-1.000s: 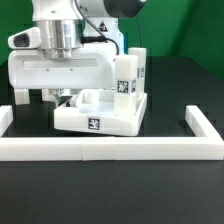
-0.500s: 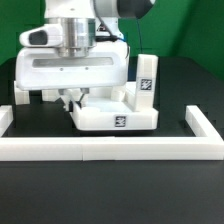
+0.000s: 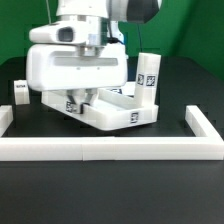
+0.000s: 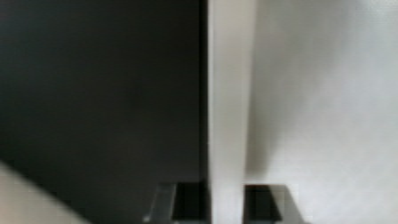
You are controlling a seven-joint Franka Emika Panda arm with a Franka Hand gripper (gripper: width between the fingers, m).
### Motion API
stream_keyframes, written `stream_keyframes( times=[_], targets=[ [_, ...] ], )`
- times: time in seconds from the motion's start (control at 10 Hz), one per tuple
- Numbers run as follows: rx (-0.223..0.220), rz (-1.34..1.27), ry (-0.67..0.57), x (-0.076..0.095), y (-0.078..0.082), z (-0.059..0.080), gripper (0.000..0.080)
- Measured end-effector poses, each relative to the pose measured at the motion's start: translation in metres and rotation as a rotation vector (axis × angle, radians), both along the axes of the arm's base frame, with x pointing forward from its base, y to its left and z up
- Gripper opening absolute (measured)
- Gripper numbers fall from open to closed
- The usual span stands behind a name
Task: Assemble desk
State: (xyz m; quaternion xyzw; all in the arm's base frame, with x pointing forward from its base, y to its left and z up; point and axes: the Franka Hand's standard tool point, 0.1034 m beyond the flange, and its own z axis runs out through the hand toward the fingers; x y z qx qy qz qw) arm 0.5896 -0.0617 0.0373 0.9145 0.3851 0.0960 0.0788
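Note:
The white desk top (image 3: pixel 118 113), a shallow tray with a raised rim, lies on the black table, turned at an angle. One tagged leg (image 3: pixel 148 76) stands upright at its far corner on the exterior view's right. My gripper (image 3: pixel 80 101) is down at the tray's left rim and shut on it. In the wrist view the rim (image 4: pixel 228 90) runs straight between my two dark fingertips (image 4: pixel 187 204), with the gripper (image 4: pixel 226 206) closed on it. A second tagged leg (image 3: pixel 20 91) lies loose on the exterior view's left.
The long low white border rail (image 3: pixel 110 150) runs along the front, with short arms at the left (image 3: pixel 5 118) and right (image 3: pixel 204 126). My wide white hand body (image 3: pixel 78 68) hides the back of the tray.
The desk top, held by my gripper, has slid and turned toward the exterior view's right, carrying its upright leg. The loose leg on the left now shows more fully.

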Motion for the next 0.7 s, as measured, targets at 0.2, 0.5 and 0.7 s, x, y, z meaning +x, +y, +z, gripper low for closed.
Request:
stream_keyframes(
  times=[0.2,0.5,0.7],
  targets=[
    [-0.062,0.27,-0.085,0.024,0.042,-0.002,0.0066],
    [-0.108,0.412,-0.095,0.032,0.048,0.0,0.0081],
    [-0.108,0.414,-0.096,0.033,0.049,0.001,0.0081]
  ],
)
